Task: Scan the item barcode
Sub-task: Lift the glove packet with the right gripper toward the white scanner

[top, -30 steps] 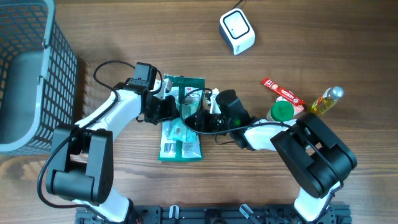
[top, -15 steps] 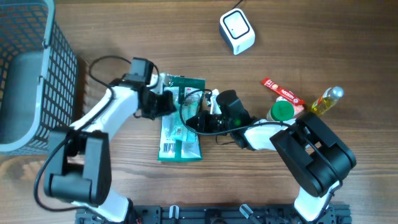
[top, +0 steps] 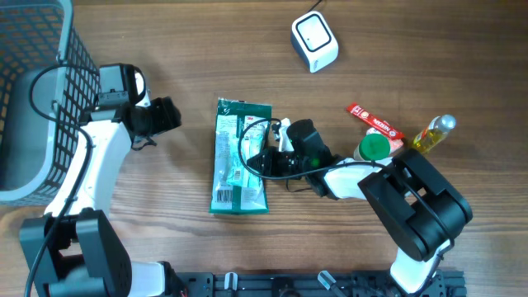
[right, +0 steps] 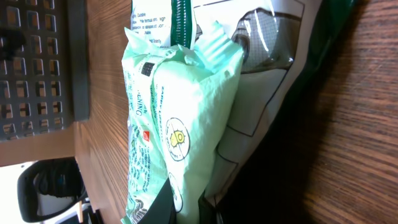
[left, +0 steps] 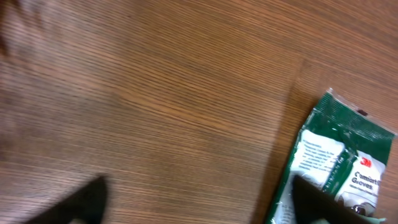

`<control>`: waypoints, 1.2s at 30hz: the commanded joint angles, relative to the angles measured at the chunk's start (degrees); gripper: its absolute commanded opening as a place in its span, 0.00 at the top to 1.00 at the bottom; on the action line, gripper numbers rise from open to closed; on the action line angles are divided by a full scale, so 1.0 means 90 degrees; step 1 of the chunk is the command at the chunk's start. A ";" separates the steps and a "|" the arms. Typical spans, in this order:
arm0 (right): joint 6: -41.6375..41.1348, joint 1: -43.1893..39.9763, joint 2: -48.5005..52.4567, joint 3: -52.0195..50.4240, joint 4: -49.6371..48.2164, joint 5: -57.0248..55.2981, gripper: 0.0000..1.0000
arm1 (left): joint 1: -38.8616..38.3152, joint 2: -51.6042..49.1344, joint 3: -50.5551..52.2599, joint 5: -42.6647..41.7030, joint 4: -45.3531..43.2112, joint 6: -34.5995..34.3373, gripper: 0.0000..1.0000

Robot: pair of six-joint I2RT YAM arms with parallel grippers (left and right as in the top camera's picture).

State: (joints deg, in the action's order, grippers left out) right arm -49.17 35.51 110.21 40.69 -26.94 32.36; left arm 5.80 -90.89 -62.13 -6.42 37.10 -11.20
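The item is a green and white glove packet point(top: 239, 157) lying flat on the wood table, with a barcode patch near its lower left corner point(top: 223, 196). My right gripper point(top: 256, 162) is shut on the packet's right edge. In the right wrist view, its fingers point(right: 186, 209) pinch the pale green wrapper point(right: 180, 124). My left gripper point(top: 169, 115) hangs open to the left of the packet, holding nothing. In the left wrist view, its fingertips point(left: 81, 202) stand wide apart over bare wood, and the packet point(left: 339, 168) lies at the right. The white scanner point(top: 314, 41) sits at the back.
A dark wire basket point(top: 41, 99) stands at the far left, close to the left arm. To the right of the right arm lie a red packet point(top: 375, 125), a green-capped container point(top: 374, 147) and a yellow bottle point(top: 433, 134).
My left gripper has let go of the packet, opened, and drawn back left toward the basket. The right gripper stays shut on the packet.
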 commanded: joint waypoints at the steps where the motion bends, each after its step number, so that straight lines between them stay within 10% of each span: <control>1: 0.0182 0.0002 0.0206 -0.0090 0.0068 -0.0092 0.96 | 0.0049 -0.0046 -0.0075 0.0177 -0.0022 0.0036 0.00; 23: 0.0614 -0.0143 -0.0221 0.0036 0.0308 0.0245 0.95 | 0.0049 -0.0046 -0.0075 0.0177 -0.0022 0.0036 0.00; 36: 0.5501 -0.0265 -0.1989 0.4884 0.8140 -0.1513 0.96 | 0.0049 -0.0046 -0.0075 0.0177 -0.0022 0.0036 0.00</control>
State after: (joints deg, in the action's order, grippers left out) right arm -14.63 33.26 93.82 72.84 35.99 27.03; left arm 6.02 -90.89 -62.13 -5.37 37.10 -11.22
